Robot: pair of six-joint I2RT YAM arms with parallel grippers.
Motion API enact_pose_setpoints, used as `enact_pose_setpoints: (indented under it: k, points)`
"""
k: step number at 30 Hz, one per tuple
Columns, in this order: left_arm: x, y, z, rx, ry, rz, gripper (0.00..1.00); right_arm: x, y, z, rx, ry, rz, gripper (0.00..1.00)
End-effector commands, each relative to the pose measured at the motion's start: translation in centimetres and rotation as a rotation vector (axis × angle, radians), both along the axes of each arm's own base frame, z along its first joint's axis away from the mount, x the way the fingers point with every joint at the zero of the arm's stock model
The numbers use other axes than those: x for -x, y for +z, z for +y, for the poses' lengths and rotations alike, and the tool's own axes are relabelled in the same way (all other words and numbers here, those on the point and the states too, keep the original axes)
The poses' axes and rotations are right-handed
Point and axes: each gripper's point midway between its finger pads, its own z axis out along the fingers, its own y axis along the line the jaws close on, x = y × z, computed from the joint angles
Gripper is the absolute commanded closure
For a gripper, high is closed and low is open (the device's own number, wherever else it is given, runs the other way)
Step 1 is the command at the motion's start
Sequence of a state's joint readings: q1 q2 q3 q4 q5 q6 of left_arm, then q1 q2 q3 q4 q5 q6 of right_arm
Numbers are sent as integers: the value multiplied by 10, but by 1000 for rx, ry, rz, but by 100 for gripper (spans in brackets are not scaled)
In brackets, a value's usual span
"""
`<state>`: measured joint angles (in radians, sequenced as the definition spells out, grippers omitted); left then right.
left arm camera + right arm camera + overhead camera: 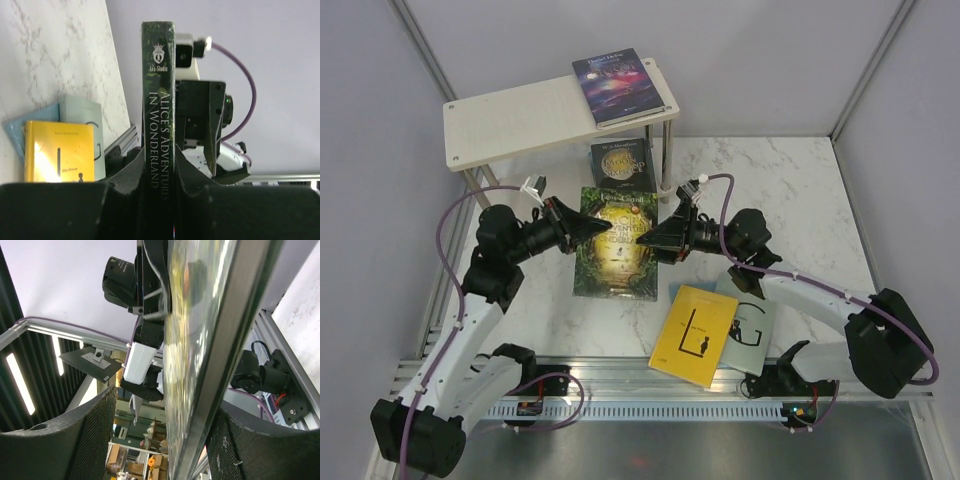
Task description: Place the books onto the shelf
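At the back left of the white marble table (800, 200) we see the shelf (510, 120), a pale wooden rack on thin metal legs. A purple galaxy book (620, 85) lies flat on the right end of its top board. Below that end, a dark book with gold lettering (623, 165) lies at the shelf's foot; we cannot tell whether it rests on a lower board or on the table.

In front of the shelf, the left arm reaches in from the left. The left gripper (582, 228) is clamped on the spine of a green-gold paperback, Alice's Adventures in Wonderland (615, 255). In the left wrist view its two black fingers (130, 172) press against either side of the spine, with the title running between them.

The book is held in the air above the middle of the table, front cover facing up, between the two arms. It is well clear of the marble.

At the book's right edge is the right gripper (650, 238). Its jaws stand apart on either side of that edge, with visible gaps in the right wrist view, so they are not gripping it.

Further right, near the front edge, a yellow book (695, 335) lies partly over a pale grey-green book (752, 330) with a big "G". The left wrist view shows a teal-blue book (15, 130) peeking out from under them.
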<state>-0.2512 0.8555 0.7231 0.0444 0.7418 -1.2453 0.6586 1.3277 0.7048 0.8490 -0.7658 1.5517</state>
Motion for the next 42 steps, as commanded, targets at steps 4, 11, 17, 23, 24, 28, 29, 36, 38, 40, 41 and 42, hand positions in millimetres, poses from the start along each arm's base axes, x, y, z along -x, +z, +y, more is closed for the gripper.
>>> enact_pose_setpoints:
  k: [4,11,17,23,24,28,29,36,38,40,41,42]
  points:
    - [-31,65,22,48,228,-96,98,22,53,-6,-102,-7,-82,31]
    - [-47,91,33,41,332,-120,98,20,119,-7,-204,-43,-147,35]
    - [-61,92,52,-32,471,-102,98,13,147,-7,-232,-81,-175,45]
    - [-63,93,58,-76,504,-101,98,13,152,-13,-247,-116,-161,56]
    - [-64,92,60,-82,511,-93,98,13,153,-13,-250,-110,-155,57]
    - [-69,100,69,-96,575,-103,98,16,156,-14,-265,-92,-157,61]
    - [-70,99,70,-110,576,-97,98,15,153,-13,-256,-99,-152,61]
    - [-78,108,68,-135,575,-118,98,9,154,-12,-240,-132,-166,78]
    - [-80,107,64,-136,552,-113,98,4,151,-10,-224,-153,-162,87]
    - [-78,109,63,-141,539,-129,98,0,155,-7,-210,-170,-197,100]
    - [-76,112,61,-138,525,-145,98,-7,151,-5,-176,-191,-187,100]
    - [-76,115,59,-159,509,-176,95,-9,159,-5,-168,-213,-230,100]
